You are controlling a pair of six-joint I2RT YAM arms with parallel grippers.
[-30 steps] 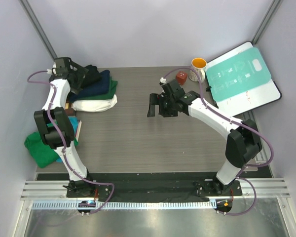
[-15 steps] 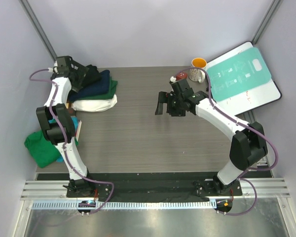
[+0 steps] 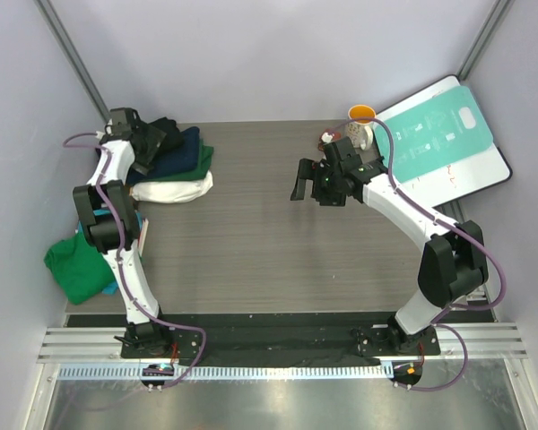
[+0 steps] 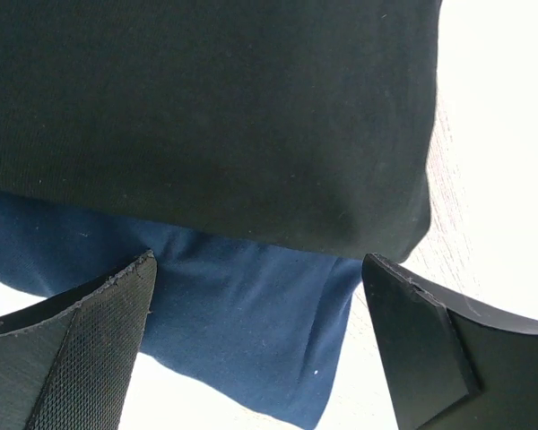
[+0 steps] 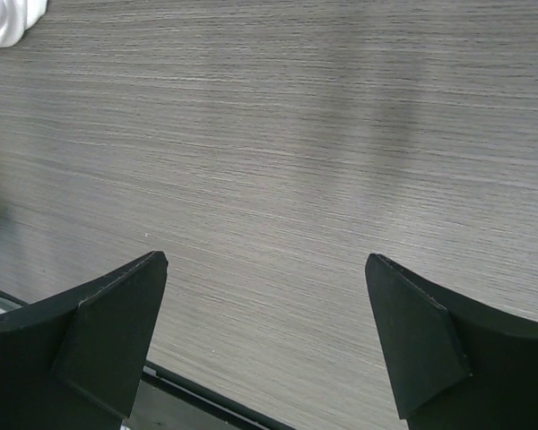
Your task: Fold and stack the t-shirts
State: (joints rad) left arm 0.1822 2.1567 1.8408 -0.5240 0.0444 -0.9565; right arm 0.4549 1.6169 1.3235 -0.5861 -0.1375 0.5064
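Your right gripper (image 3: 309, 182) has shifted toward 2 o'clock, fingers spread, holding nothing. Your left gripper (image 3: 154, 143), fingers spread, stays over the folded t-shirt stack (image 3: 186, 166) at 10 o'clock, with the black t-shirt (image 4: 206, 107) on top.

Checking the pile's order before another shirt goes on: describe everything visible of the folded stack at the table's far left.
The folded stack sits in the table's far left corner, soft cloth in four layers: a black t-shirt on top, a navy t-shirt under it, a green t-shirt below, and white cloth at the bottom, bulging toward the near side. The layers are offset, edges not flush. The left gripper hangs open over the black layer; contact cannot be told.
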